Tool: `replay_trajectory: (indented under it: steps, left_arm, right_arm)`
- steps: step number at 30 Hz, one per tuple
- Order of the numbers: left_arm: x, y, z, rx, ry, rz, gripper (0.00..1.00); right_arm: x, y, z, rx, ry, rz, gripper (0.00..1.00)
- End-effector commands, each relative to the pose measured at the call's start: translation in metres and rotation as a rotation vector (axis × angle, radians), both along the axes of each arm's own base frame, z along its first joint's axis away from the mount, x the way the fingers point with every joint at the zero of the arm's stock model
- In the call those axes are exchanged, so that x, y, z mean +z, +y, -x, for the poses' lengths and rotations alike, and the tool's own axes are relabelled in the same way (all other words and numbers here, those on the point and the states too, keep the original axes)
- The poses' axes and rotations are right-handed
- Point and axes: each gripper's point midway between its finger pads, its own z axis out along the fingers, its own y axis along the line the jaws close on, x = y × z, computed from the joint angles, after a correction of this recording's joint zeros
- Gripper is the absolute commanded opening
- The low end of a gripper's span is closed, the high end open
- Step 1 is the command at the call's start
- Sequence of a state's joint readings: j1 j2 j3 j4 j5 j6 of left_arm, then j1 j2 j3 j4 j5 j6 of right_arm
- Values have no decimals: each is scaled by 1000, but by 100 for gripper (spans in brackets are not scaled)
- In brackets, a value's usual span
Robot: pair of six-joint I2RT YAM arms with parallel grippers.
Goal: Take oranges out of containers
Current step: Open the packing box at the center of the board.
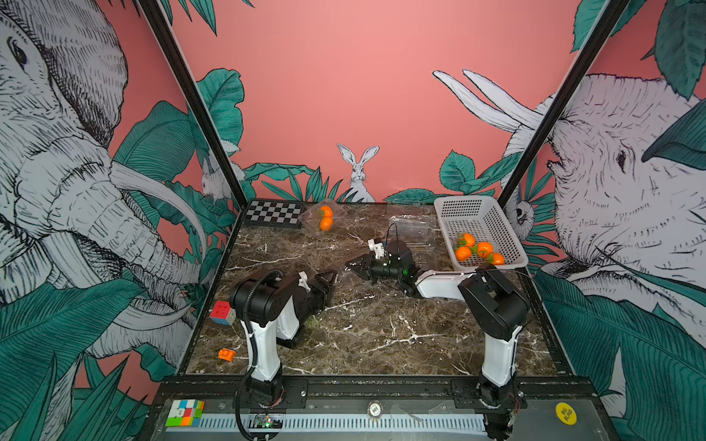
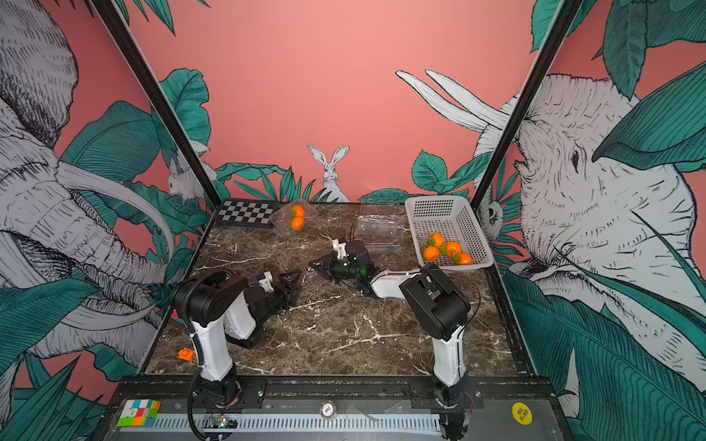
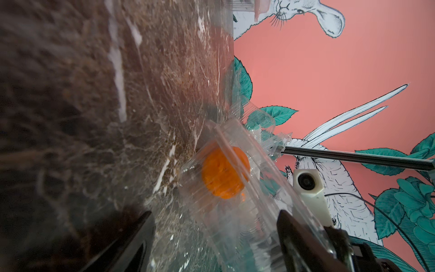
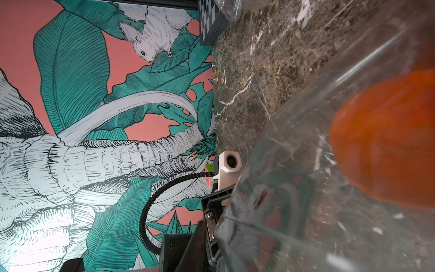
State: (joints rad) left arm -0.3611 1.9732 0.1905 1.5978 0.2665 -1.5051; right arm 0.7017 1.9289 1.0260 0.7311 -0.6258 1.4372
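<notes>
1. Four oranges [image 1: 479,250] lay in the white basket [image 1: 473,208], far right corner.
2. Far-edge container [image 1: 308,220] held two.
3. Mid-bench container [image 3: 235,223] held one — right gripper [image 1: 353,265] pinched it narrowly, left gripper [image 3: 215,214] straddled it, jaws apart.

The table [image 1: 382,328] has a dark brown marbled top with white veins. At 11 o'clock lies a chessboard [image 1: 273,213], and just beside it, toward 12, a clear box [image 1: 310,220] with two oranges [image 1: 326,223]. Empty boxes [image 1: 412,226] sit at 1 o'clock, with a white basket [image 1: 473,212] just beside them at 2. A cube [image 1: 222,313] stands at 9, an orange block [image 1: 226,354] at 8. Near the centre is a middle box [image 3: 207,212] with one orange [image 3: 223,174] inside.
</notes>
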Motion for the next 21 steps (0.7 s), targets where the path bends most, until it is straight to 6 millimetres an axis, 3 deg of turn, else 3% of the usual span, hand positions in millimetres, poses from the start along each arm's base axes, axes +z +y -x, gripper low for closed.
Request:
replay_trajectory:
  steps: [1, 9, 21]
  left_arm:
    - [-88, 25, 47, 5, 296, -186, 81]
    - [-89, 26, 49, 10, 305, -187, 80]
    - [-85, 26, 47, 20, 306, -164, 82]
  right_arm:
    - [16, 4, -3, 5, -38, -56, 18]
    - [16, 4, -3, 0, -41, -56, 18]
    - [-9, -4, 1, -29, -18, -57, 17]
